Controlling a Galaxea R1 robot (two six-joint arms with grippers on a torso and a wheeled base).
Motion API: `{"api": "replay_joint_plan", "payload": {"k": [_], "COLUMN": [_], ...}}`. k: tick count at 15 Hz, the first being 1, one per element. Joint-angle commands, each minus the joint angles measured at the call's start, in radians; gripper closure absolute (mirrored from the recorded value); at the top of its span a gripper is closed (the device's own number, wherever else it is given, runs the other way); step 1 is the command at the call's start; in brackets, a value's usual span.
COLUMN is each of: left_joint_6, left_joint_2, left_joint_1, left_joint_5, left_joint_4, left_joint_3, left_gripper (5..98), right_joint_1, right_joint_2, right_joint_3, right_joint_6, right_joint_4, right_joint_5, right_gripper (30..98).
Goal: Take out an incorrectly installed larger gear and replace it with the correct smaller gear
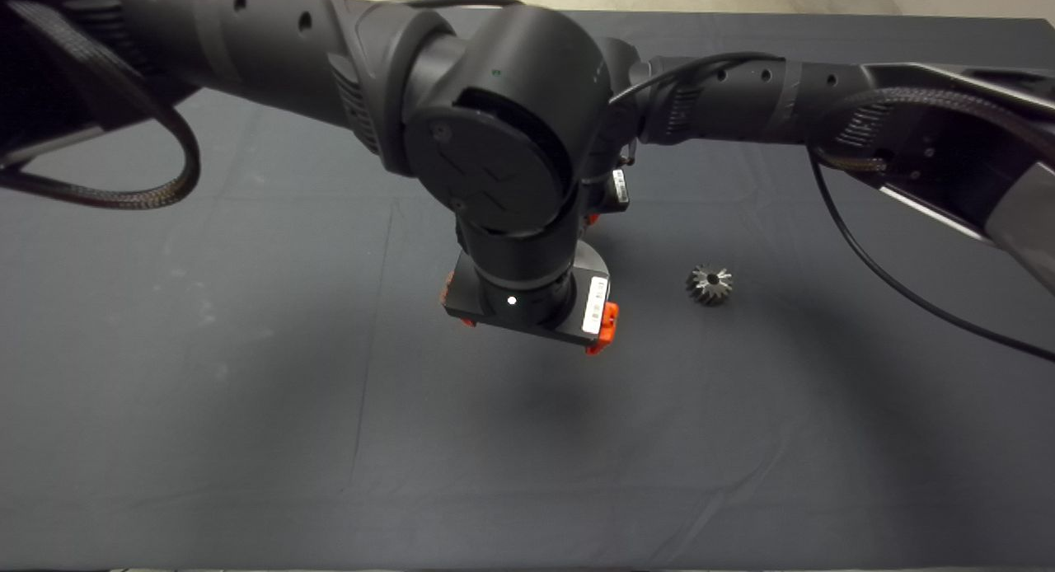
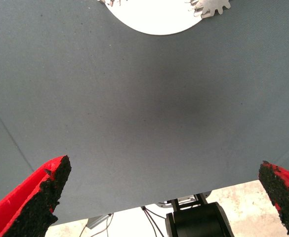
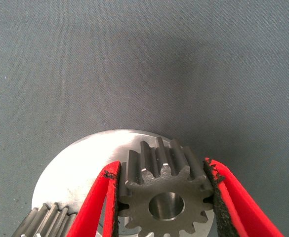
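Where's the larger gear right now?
In the head view the larger gear lies alone on the dark mat, right of the left arm's wrist, clear of both grippers.

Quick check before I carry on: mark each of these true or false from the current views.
1. The right tool is shut on the smaller gear. True.
2. That gear is held over a round silver plate. True.
3. The larger gear is still mounted on the plate. False: it lies alone on the dark mat, apart from the arms.
4. The left tool grips a gear. False: its fingers are spread wide with only mat between them.
5. A second silver gear sits on the plate beside the held one. True.
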Motion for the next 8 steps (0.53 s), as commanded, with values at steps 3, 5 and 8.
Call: {"api": "replay_joint_plan", "payload": {"k": [3,5,8], "left_joint_6": [0.003,0.003,0.003], "left_joint_2": [0.028,0.028,0.034], "left_joint_1": [-0.012,-0.012,-0.012], "left_joint_5": [0.061,0.061,0.061], "left_joint_4": [0.0,0.0,-0.002], "left_joint_3": [-0.003,-0.003,-0.003], "left_gripper": [6.0,6.0,6.0], "right_joint_1": [-0.009,-0.008,-0.008], "right_joint_2": [0.003,-0.007,-0.073], "right_joint_3": [0.01,0.036,0.175], "right_joint_6": [0.008,0.014,0.077], "right_joint_4": [0.002,0.002,0.007], "right_joint_5": [-0.072,-0.072,-0.072], "right_gripper": [92.7,92.8,92.8]}}
